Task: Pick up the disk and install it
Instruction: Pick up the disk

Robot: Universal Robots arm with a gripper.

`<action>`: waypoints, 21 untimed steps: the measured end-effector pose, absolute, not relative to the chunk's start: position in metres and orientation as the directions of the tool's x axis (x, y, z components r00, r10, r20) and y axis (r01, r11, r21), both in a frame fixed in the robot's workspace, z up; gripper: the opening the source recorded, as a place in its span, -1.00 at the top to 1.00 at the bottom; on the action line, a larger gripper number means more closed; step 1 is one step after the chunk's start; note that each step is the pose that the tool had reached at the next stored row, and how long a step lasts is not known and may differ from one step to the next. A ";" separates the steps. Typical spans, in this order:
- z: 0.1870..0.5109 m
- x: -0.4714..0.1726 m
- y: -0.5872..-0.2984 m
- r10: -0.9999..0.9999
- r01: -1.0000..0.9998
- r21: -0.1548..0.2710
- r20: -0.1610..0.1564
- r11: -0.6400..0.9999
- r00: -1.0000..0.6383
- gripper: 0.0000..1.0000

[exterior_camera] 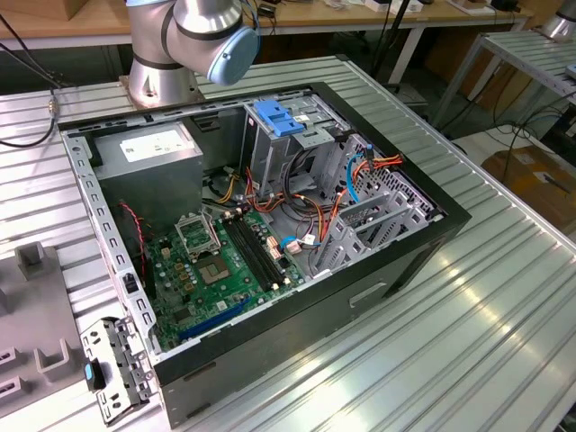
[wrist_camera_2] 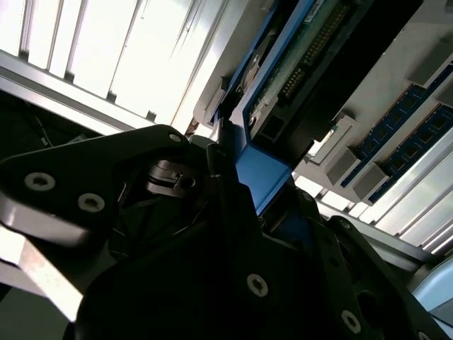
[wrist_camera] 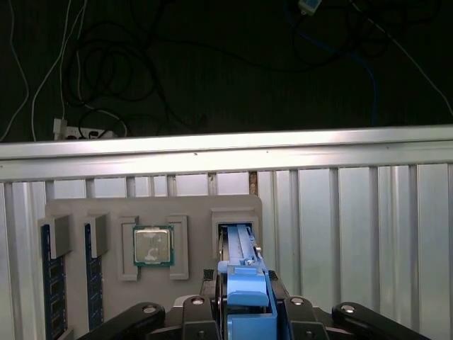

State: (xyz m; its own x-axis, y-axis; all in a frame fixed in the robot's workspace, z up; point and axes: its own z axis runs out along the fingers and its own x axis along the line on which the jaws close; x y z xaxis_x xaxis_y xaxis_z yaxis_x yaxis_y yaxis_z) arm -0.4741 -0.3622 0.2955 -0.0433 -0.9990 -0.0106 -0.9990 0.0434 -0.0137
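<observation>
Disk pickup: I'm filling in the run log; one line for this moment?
stage: pickup | tool: at disk | disk: on edge in grey tray slot

The table (exterior_camera: 450, 342) is ribbed bare aluminium, smooth, with a bright sheen. The computer case (exterior_camera: 297, 333) has matt black outer walls; its inner frame is unpainted grey sheet metal. The motherboard (exterior_camera: 207, 270) is a green circuit board. The power-supply box (exterior_camera: 126, 162) is dull grey metal and carries a white paper sticker (exterior_camera: 153, 142). The drive cage (exterior_camera: 270, 153) is bare metal with a blue plastic top. The robot arm (exterior_camera: 193, 22) is satin silver metal with pale blue plastic joint caps. In the first wrist view, the holder tray (wrist_camera: 191, 205) is matt grey plastic and the processor (wrist_camera: 152, 246) shows a brushed metal lid. The disk (wrist_camera: 244, 262) shows smooth blue plastic rails. The gripper (wrist_camera: 248, 304) body is black, semi-matt, with bright metal screw heads.
</observation>
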 end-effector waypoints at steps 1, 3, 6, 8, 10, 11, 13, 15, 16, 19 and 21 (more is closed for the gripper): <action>0.295 -0.474 -0.362 -0.999 -0.999 -0.014 -0.011 0.043 -0.043 0.26; 0.295 -0.474 -0.362 -0.999 -0.999 -0.014 -0.011 0.043 -0.043 0.26; 0.295 -0.474 -0.362 -0.999 -0.999 -0.014 -0.011 0.043 -0.043 0.26; 0.295 -0.474 -0.362 -0.999 -0.999 -0.014 -0.011 0.043 -0.042 0.26; 0.295 -0.474 -0.362 -0.999 -0.999 -0.014 -0.011 0.043 -0.042 0.26; 0.295 -0.474 -0.362 -0.999 -0.999 -0.014 -0.011 0.043 -0.042 0.26; 0.296 -0.474 -0.362 -0.999 -0.999 -0.014 -0.011 0.043 -0.042 0.26; 0.297 -0.474 -0.362 -0.999 -0.999 -0.014 -0.011 0.043 -0.042 0.26; 0.298 -0.474 -0.362 -0.999 -0.999 -0.014 -0.011 0.043 -0.042 0.26; 0.300 -0.474 -0.362 -0.999 -0.999 -0.014 -0.011 0.043 -0.042 0.26; 0.301 -0.474 -0.362 -0.999 -0.999 -0.014 -0.011 0.043 -0.042 0.26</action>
State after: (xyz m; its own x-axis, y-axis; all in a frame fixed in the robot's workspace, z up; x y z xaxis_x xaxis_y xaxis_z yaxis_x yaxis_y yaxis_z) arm -0.4740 -0.3623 0.3015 -0.0424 -0.9990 -0.0107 -0.9990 0.0425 -0.0138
